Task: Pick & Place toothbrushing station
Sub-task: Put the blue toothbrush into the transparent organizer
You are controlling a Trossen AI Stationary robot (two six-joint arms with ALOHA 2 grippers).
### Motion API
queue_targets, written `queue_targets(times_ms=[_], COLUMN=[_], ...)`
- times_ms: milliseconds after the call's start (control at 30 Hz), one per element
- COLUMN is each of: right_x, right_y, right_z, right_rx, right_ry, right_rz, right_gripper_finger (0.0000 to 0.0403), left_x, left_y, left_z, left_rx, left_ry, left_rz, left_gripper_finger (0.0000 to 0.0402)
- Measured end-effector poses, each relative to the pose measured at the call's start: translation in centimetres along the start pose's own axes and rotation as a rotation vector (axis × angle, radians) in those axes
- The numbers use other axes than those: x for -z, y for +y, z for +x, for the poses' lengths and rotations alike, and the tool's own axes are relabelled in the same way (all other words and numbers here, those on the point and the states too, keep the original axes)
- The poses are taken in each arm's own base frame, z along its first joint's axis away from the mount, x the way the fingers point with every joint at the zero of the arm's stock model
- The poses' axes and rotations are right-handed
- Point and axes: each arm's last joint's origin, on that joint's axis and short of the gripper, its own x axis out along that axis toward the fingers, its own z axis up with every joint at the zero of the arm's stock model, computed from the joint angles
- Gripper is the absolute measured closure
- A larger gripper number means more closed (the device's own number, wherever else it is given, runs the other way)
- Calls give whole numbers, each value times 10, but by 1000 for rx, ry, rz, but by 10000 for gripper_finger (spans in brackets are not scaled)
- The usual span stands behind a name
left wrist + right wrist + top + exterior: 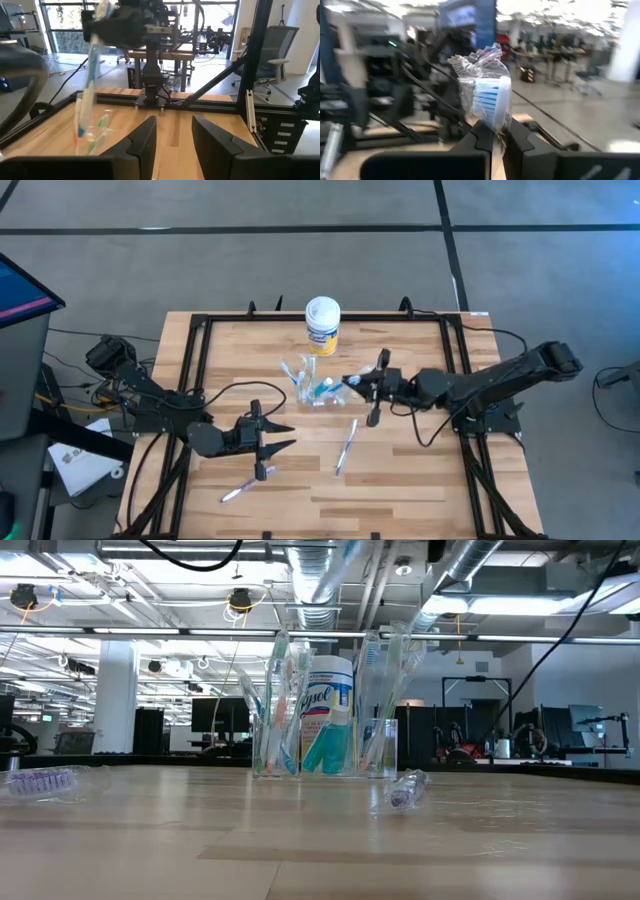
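Note:
The see-through cup (316,387) stands on the table's middle with several toothbrushes and teal tubes upright in it; it also shows in the low view (325,748). My right gripper (362,384) is just right of the cup, above it, shut on a wrapped toothbrush (487,97). My left gripper (268,436) is open and empty, near and left of the cup. One loose toothbrush (346,446) lies flat near the cup, another (245,484) near the table's near edge. My right gripper pinches the wrapped toothbrush just below its blue-bristled head (492,125) between its two fingers. The head in its clear wrapper sticks out past the fingertips. In the left wrist view the handle (91,75) hangs down, slightly tilted, toward the cup (90,134), clear of the table.
The yellow canister (322,326) with a white lid stands just beyond the cup, near the far edge. A black frame (196,350) runs around the tabletop. Bare wood lies at the near right (420,480).

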Motion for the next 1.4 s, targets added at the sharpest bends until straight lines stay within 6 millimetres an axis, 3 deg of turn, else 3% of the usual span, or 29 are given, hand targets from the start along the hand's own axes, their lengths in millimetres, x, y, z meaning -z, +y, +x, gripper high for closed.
queue_targets(times_ms=[667, 1267, 1400], right_x=[16, 38, 51], right_y=[-44, -54, -55], right_z=[1, 9, 14], right_rx=[200, 266, 284], right_ry=[230, 361, 410], right_rz=[14, 11, -10], right_gripper_finger=[395, 395, 395], left_x=[1, 1, 2], left_y=[0, 0, 0], left_z=[0, 0, 0], left_rx=[-1, -1, -1], left_ry=[8, 11, 12], left_rz=[8, 10, 8], left_gripper_finger=[284, 284, 284])
